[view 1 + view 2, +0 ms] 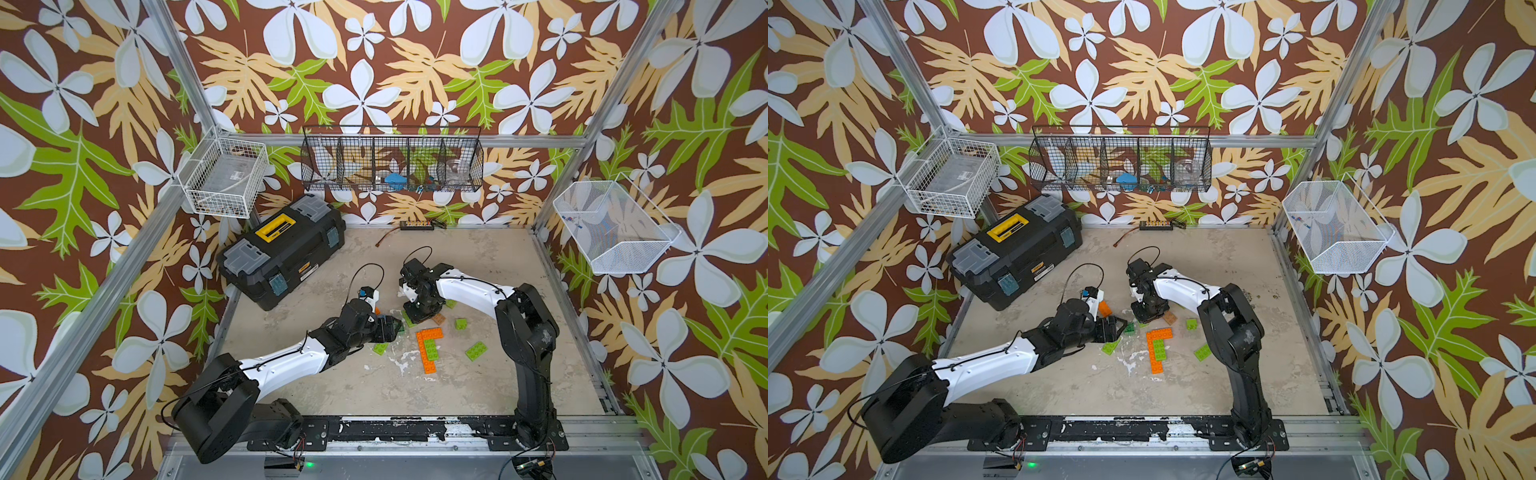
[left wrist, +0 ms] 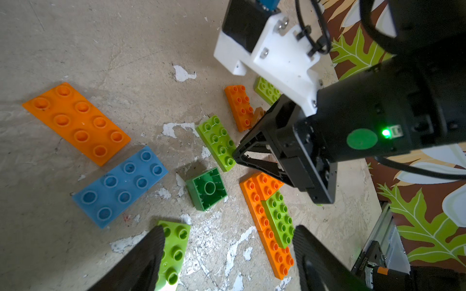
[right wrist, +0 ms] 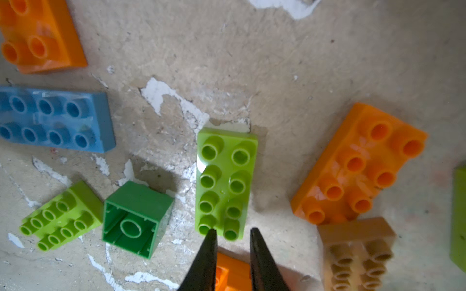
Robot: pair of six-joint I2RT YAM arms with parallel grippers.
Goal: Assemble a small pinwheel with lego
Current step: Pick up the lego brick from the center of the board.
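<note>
- While the right claw (image 3: 234,230) is parked with its tips right at the short end of a lime brick (image 3: 225,184), only a slim gap is left between the jaws and nothing is held. It'd probably need to be opened a touch before that brick can be pinched across its narrow sides.
- The left claw (image 2: 229,229) is spread wide and empty, with a second lime brick (image 2: 174,249) partly tucked under one finger (image 2: 148,252).
- The lego is scattered flat on the table (image 1: 457,257) between the two arms, and a half-built orange-and-lime L (image 1: 424,345) is laid nearer the front.
- For a clean pick, the grip should be kept low and square with the studs facing up. The dark green square (image 3: 136,219), flipped upside down just beside, shouldn't get nudged.
- In both top views the targeted brick is mostly covered by the right claw.
- The tan brick (image 3: 358,241) is cut off at the frame edge in the right wrist view.
- Whether the L's pieces are actually pressed together can't be told.
</note>
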